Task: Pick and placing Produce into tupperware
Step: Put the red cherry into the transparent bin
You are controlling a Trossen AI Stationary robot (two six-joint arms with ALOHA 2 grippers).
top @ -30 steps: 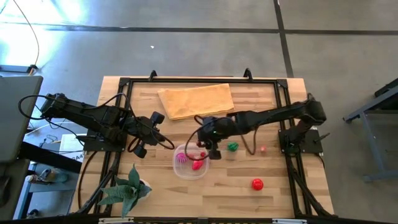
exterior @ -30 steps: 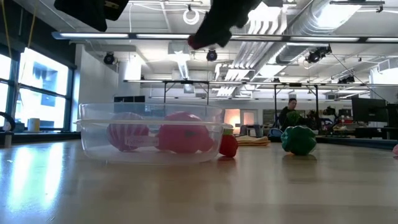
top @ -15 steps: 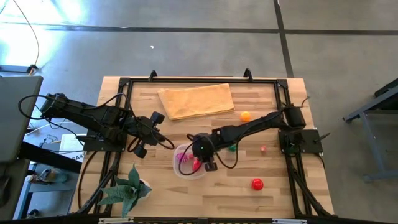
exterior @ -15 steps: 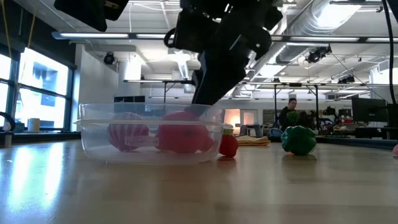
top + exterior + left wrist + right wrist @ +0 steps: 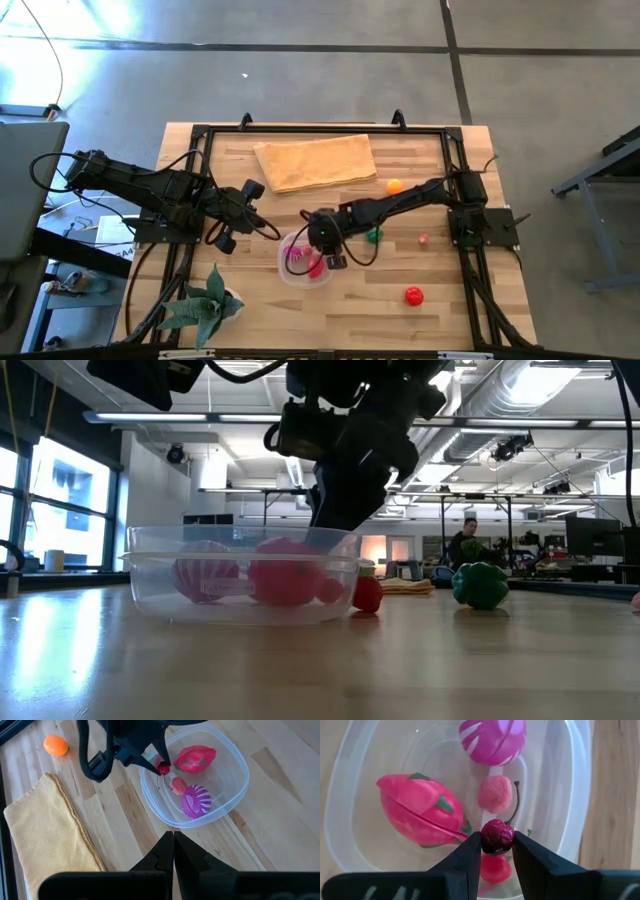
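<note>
Right claw [image 5: 496, 851] pinches a small dark-red cherry [image 5: 496, 836] inside the clear round plastic tub [image 5: 572, 795]; left claw [image 5: 173, 851] sits pressed together nearby.

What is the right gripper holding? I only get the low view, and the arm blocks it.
Observer: The right gripper is shut on a small dark red cherry, over the inside of the clear container.
Operator: What lies in the container already?
Observer: A pink dragon fruit, a magenta striped piece and a pale pink ball.
Operator: And the left arm?
Observer: The left gripper waits shut, to the left of the container and beside the tan cloth.
</note>
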